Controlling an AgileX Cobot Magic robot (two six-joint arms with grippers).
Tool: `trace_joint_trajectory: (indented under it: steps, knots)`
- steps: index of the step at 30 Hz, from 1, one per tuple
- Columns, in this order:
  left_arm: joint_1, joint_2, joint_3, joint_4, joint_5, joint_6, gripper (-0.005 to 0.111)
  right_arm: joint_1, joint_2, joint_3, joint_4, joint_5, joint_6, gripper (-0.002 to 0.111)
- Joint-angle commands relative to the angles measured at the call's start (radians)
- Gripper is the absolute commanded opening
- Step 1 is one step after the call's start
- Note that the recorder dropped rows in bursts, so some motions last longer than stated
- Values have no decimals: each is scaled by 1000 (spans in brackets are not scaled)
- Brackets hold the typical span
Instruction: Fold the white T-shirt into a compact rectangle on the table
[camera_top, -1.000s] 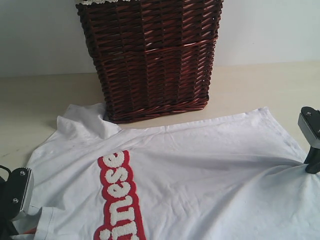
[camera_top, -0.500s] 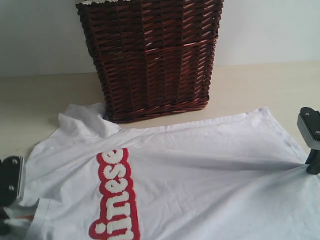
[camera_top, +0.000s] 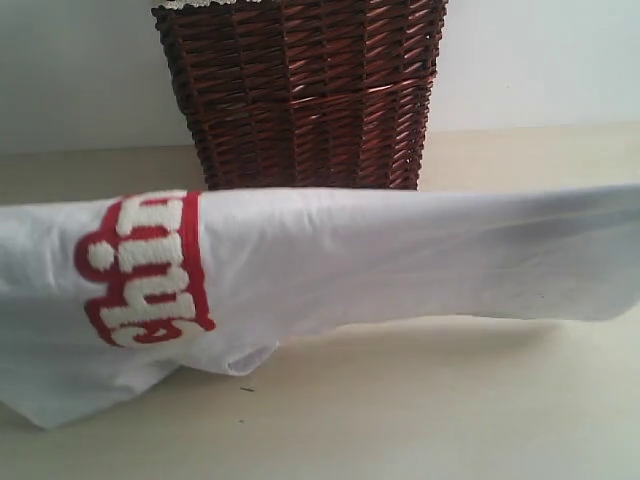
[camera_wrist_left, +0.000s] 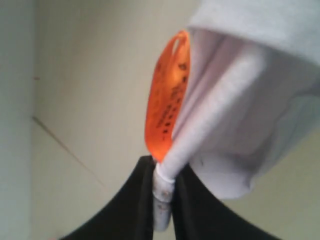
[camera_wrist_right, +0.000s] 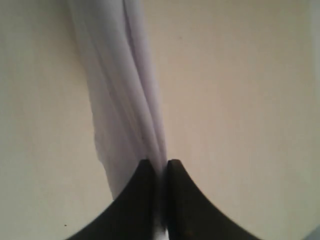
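The white T-shirt (camera_top: 380, 255) hangs stretched across the exterior view, lifted off the table (camera_top: 420, 410), its red band with fuzzy white letters (camera_top: 145, 270) at the left. Neither gripper shows in that view. In the left wrist view my left gripper (camera_wrist_left: 163, 172) is shut on the shirt's rolled neck edge (camera_wrist_left: 210, 115), right beside the orange neck tag (camera_wrist_left: 167, 95). In the right wrist view my right gripper (camera_wrist_right: 160, 167) is shut on a bunched fold of the white T-shirt (camera_wrist_right: 122, 100), which hangs away from the jaws over the table (camera_wrist_right: 240, 100).
A tall dark wicker basket (camera_top: 300, 95) stands behind the shirt at the back middle, against the pale wall (camera_top: 540, 60). The shirt's lower left corner (camera_top: 45, 405) hangs above the table.
The shirt, which lay flat on the table, has been lifted and hangs spread in the air. Both grippers have left the exterior view; the red band now sits higher and further left.
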Motion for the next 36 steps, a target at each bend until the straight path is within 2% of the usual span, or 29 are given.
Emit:
trace_joint_trajectory:
  steps: [1,9,20,23,25,30,33,36]
  knots:
    - [4,-139,-75,31,-62,119,0,-5,-134,-1,-24,-22,-26,0]
    - [4,-377,-100,-22,-18,140,0,-5,-345,-1,0,9,99,0]
    - [4,-755,-100,-166,51,162,0,-5,-591,-1,0,178,124,0]
    - [4,-848,-100,-245,73,190,0,-5,-657,-1,0,210,164,0]
    - [4,-894,-100,-328,127,190,0,-5,-691,-1,0,210,183,0]
    - [4,-973,-94,-535,381,167,0,-5,-771,18,5,210,279,0]
    - [4,-982,-49,-566,381,74,0,-5,-782,60,17,210,287,0]
    - [4,-976,24,-554,381,63,0,-5,-778,147,13,210,300,0]
